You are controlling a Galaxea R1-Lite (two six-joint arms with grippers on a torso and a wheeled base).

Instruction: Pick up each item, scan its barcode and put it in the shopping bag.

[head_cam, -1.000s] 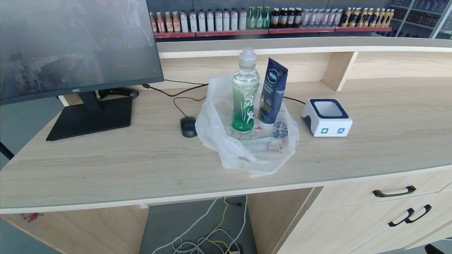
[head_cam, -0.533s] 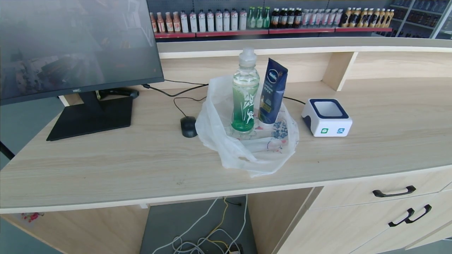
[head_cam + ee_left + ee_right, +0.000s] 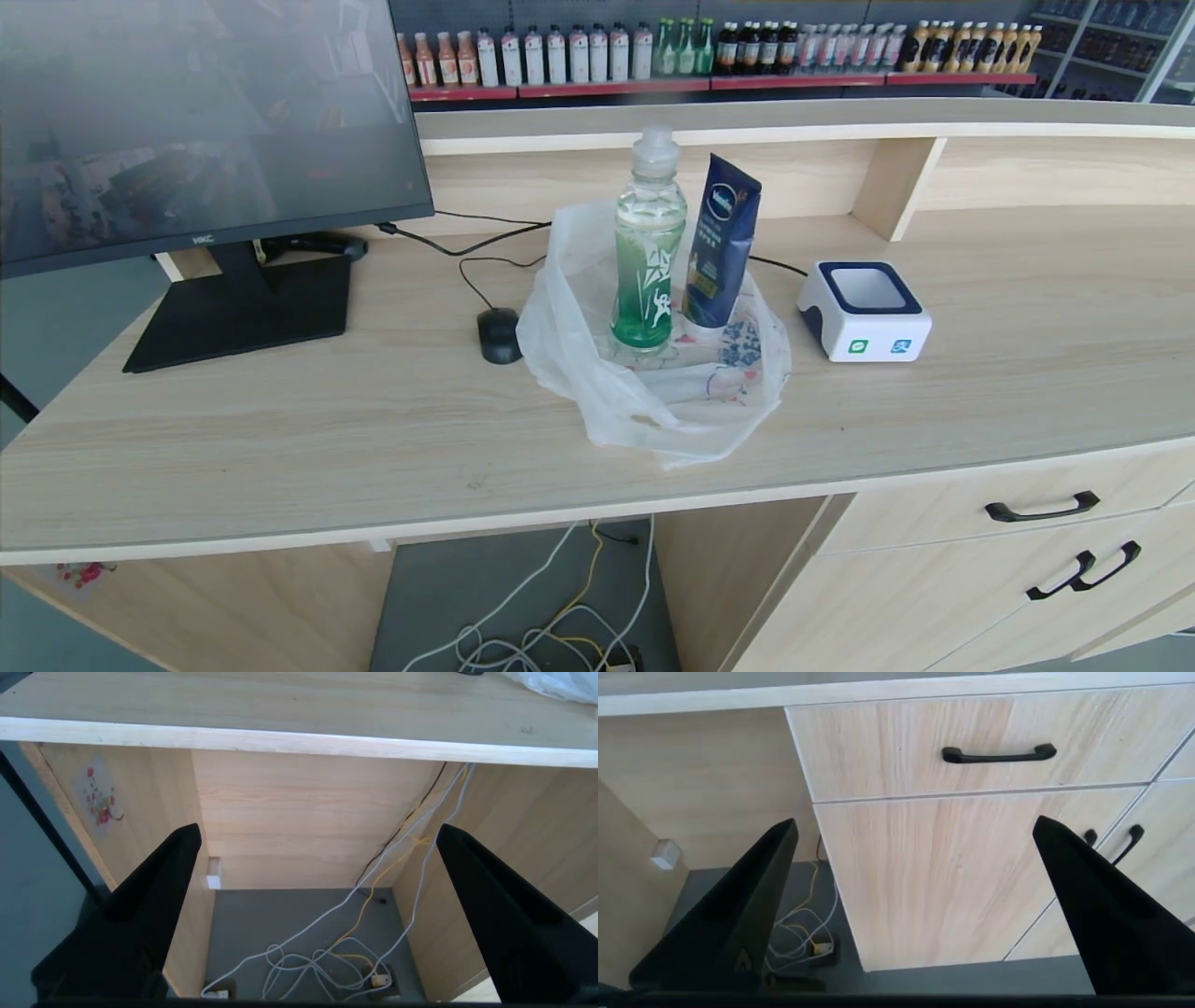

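Note:
A white plastic shopping bag (image 3: 597, 373) lies open on the wooden counter (image 3: 280, 429). Standing upright inside it are a clear bottle of green liquid (image 3: 647, 247) and a dark blue tube (image 3: 720, 245). Beside the bag, to its right, sits a white and blue barcode scanner (image 3: 864, 310). My left gripper (image 3: 318, 831) hangs open and empty in front of the counter's front edge, facing the knee space. My right gripper (image 3: 915, 821) is open and empty too, at about counter height in front of the drawers (image 3: 971, 756).
A monitor (image 3: 201, 121) on a black stand occupies the counter's left, with a black mouse (image 3: 498, 334) beside the bag. Loose cables (image 3: 346, 943) lie on the floor under the counter. Drawer handles (image 3: 1041, 511) stick out at the lower right.
A dark piece of my right arm at the lower right corner of the head view has dropped out of sight. The bag, bottle, tube and scanner have not moved.

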